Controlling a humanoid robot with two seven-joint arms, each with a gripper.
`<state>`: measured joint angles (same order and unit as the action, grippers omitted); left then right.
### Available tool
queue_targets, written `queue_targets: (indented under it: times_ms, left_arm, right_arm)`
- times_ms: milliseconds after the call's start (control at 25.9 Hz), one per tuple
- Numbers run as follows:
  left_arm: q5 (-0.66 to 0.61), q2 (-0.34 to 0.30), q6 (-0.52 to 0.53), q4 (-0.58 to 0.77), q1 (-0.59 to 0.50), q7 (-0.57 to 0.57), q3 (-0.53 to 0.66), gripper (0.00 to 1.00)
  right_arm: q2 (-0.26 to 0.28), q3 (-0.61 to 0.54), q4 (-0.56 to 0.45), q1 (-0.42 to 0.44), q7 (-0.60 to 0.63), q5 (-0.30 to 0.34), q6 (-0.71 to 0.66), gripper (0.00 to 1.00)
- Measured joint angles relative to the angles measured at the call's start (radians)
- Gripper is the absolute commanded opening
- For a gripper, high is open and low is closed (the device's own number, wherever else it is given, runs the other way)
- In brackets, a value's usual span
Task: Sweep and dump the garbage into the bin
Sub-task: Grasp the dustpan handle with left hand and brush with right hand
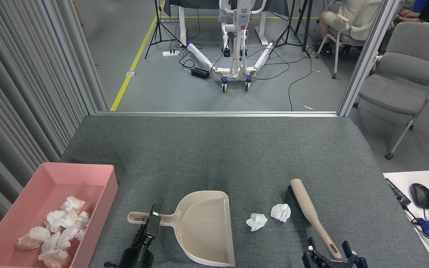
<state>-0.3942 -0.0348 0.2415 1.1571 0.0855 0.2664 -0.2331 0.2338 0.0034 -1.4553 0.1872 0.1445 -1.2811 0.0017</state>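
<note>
Reaching up from the near edge, the left gripper (154, 217) is sitting at the handle of the beige plastic dustpan (205, 227); whether it is gripping, I cannot tell. The right gripper (331, 255) is spreading its black fingers on either side of the beige brush handle (313, 216). Two crumpled white tissue wads (256, 221) are lying between dustpan and brush. More wads are resting in the shallow pink plastic tray (99, 193) at left.

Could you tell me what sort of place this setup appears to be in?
Probably a robotics lab or test area in an office: a carpeted test table behind partitions, tripods and loose cables on the floor, and office chairs beside a desk with a mouse.
</note>
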Motion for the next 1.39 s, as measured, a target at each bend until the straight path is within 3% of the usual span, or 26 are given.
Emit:
queue_targets:
  times_ms: [77,387,541,657,1315,1392]
  left_arm:
    - [0.0,0.0,0.0,-0.003,0.001,0.022,0.0,0.72]
    - [0.009,0.001,-0.007,0.002,-0.004,0.069,0.0,0.72]
    - [0.021,0.0,-0.008,0.0,-0.008,0.083,-0.001,0.69]
    - [0.024,0.001,-0.008,-0.002,-0.008,0.088,-0.002,0.66]
    - [0.015,0.004,-0.008,-0.017,-0.006,0.128,-0.006,0.41]
    - [0.015,0.002,-0.007,-0.015,-0.007,0.129,-0.006,0.34]
  right_arm:
    - [0.001,0.0,0.007,-0.005,0.002,0.0,0.001,0.86]
    - [0.002,0.0,0.032,-0.009,0.006,-0.004,-0.008,0.3]
    - [0.002,0.001,0.039,-0.008,0.007,-0.004,-0.014,0.11]
    - [0.003,0.001,0.041,-0.008,0.003,-0.004,-0.02,0.02]
    - [-0.003,0.011,0.017,0.005,0.011,-0.013,-0.057,0.0]
    - [-0.008,0.028,-0.003,0.013,0.012,-0.017,-0.068,0.0]
